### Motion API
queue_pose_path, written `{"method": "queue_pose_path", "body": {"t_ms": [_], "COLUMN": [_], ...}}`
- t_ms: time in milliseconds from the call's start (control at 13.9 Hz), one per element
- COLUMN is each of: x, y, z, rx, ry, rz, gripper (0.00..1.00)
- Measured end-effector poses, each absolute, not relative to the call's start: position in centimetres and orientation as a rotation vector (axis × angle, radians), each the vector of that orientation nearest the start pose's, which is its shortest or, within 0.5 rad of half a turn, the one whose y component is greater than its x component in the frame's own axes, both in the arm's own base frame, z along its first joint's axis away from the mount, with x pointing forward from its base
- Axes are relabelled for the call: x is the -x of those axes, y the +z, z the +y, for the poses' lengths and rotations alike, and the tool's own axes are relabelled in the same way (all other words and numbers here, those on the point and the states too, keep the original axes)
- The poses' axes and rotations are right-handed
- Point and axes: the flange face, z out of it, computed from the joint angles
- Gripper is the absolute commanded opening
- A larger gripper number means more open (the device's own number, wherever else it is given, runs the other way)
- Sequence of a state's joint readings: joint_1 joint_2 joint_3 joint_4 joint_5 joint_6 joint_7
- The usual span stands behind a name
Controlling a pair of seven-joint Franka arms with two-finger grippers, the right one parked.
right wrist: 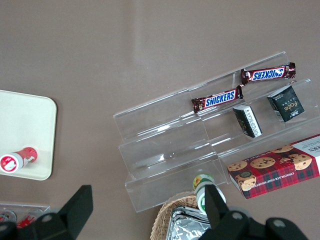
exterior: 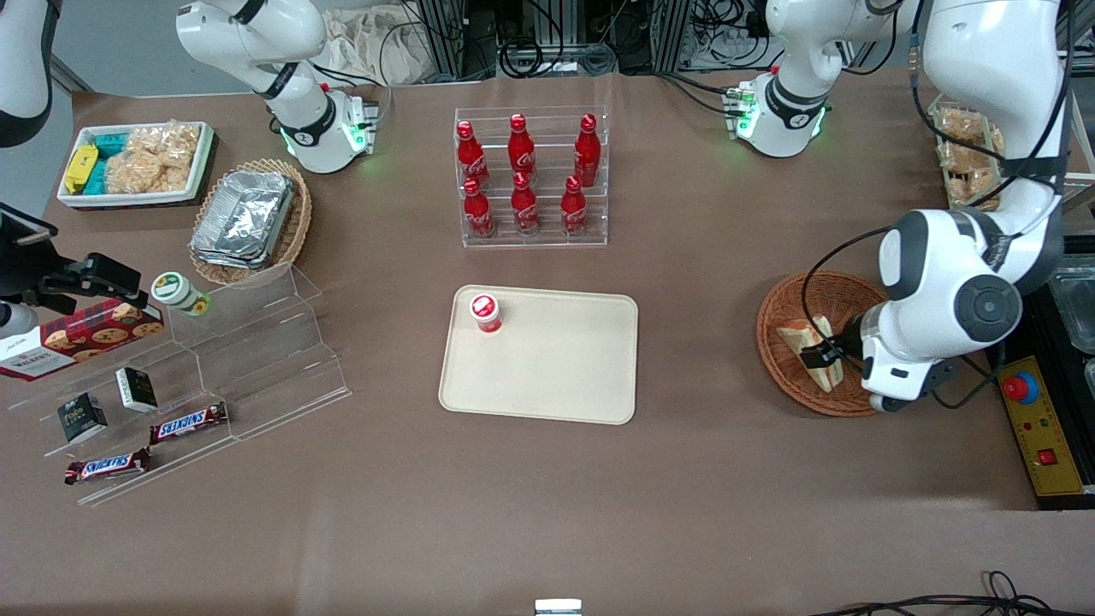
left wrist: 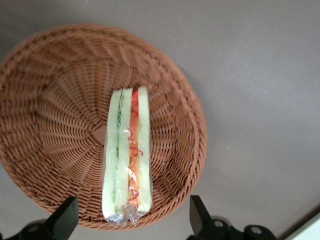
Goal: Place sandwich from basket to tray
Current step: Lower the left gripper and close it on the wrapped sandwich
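Note:
The sandwich [exterior: 804,336] [left wrist: 127,155], a plastic-wrapped wedge of white bread with green and orange-red layers, lies on edge in the round reddish-brown wicker basket [exterior: 774,364] [left wrist: 60,125] toward the working arm's end of the table. My gripper [exterior: 831,352] [left wrist: 132,199] hovers above the basket and is open. Its black fingers [left wrist: 67,212] stand wide on either side of the sandwich's wrapped end without touching it. The beige tray [exterior: 556,368] [right wrist: 25,130] lies flat at mid-table, toward the parked arm from the basket.
A small red-capped bottle [exterior: 485,312] [right wrist: 17,159] stands on a tray corner. A clear rack of red cola bottles [exterior: 530,180] stands farther from the front camera than the tray. A yellow control box [exterior: 1039,428] sits beside the basket. Clear acrylic steps [exterior: 239,359] hold snacks.

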State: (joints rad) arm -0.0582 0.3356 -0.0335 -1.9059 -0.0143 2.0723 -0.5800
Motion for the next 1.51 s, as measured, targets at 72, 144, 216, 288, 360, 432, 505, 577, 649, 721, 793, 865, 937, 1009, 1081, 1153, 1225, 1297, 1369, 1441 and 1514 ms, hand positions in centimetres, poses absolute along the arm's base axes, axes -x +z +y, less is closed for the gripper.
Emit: {"method": "queue_pose_path", "body": {"t_ms": [72, 144, 216, 288, 360, 432, 505, 577, 649, 721, 793, 865, 937, 1009, 1081, 1153, 1225, 1297, 1369, 1441, 1514], "x": [-59.6, -59.3, -58.9, -58.5, -58.2, -57.8, -57.5, -57.3, -57.3, -57.3, -57.3, -57.3, -57.3, -57.3, -57.4, -57.6, -57.9, -58.4, -58.7, -59.0, -59.1], "y": [30.2, 29.4, 28.7, 28.0, 27.3, 26.6, 26.1, 25.7, 25.5, 25.5, 25.5, 25.5, 25.6, 25.6, 25.7, 26.2, 27.1, 28.7, 30.7, 33.3, 36.4], "z": [-5.5, -5.4, -5.4, -5.3, -5.3, -5.3, -5.3, -5.2, -5.2, -5.2, -5.2, -5.2, -5.2, -5.2, -5.2, -5.2, -5.2, -5.3, -5.4, -5.6, -6.0], "rx": [2.999, 2.997, 2.998, 3.001, 3.004, 3.006, 3.007, 3.006, 3.005, 3.005, 3.006, 3.006, 3.006, 3.006, 3.008, 3.011, 3.018, 3.028, 3.037, 3.044, 3.049], "ry": [0.260, 0.251, 0.238, 0.226, 0.216, 0.209, 0.207, 0.210, 0.212, 0.212, 0.210, 0.209, 0.208, 0.206, 0.201, 0.185, 0.156, 0.115, 0.075, 0.052, 0.037], "rz": [-0.758, -0.752, -0.748, -0.748, -0.749, -0.749, -0.749, -0.749, -0.749, -0.749, -0.749, -0.749, -0.748, -0.748, -0.749, -0.749, -0.749, -0.747, -0.744, -0.736, -0.724], "gripper": [1.00, 1.00, 1.00, 1.00, 1.00, 0.99, 0.92, 0.80, 0.66, 0.54, 0.43, 0.37, 0.36, 0.36, 0.36, 0.36, 0.36, 0.36, 0.36, 0.36, 0.36]}}
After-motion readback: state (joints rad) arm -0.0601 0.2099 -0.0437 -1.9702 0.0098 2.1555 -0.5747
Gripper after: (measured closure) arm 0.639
